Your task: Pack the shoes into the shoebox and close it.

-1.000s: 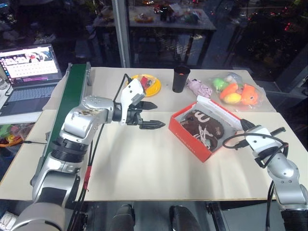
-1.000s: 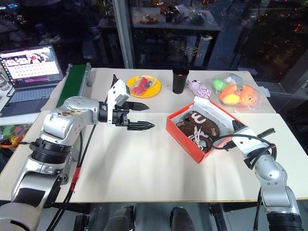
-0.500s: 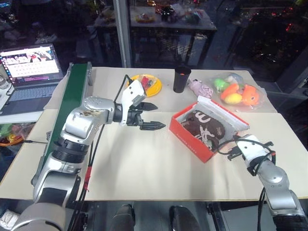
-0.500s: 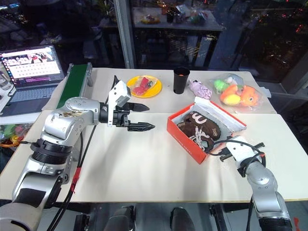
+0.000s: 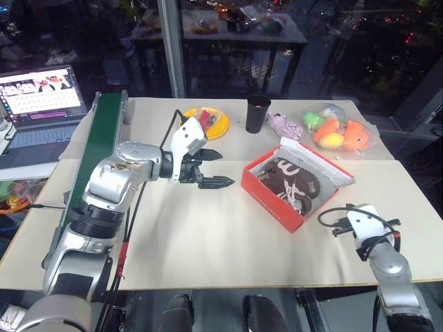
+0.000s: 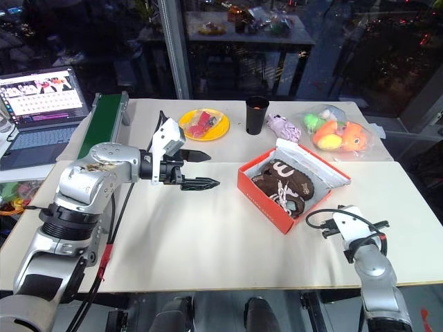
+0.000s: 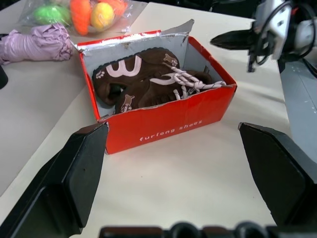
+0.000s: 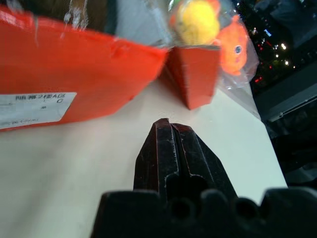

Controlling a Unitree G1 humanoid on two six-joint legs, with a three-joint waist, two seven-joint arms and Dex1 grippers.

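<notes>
Black fingers of the left gripper (image 5: 211,168) stand wide apart, hovering left of the shoebox (image 5: 275,201) with nothing held, placed as a second ago. Bare tabletop (image 5: 208,235) lies between them. The shoebox sits open, its lid flap up, the shoes (image 5: 294,183) inside; its front reads "furlong shoes", and a small white label on one side seems too blurred to read. Right of the shoebox, the right gripper (image 8: 171,134) has dropped lower and drawn away from it, fingers pressed together, empty.
</notes>
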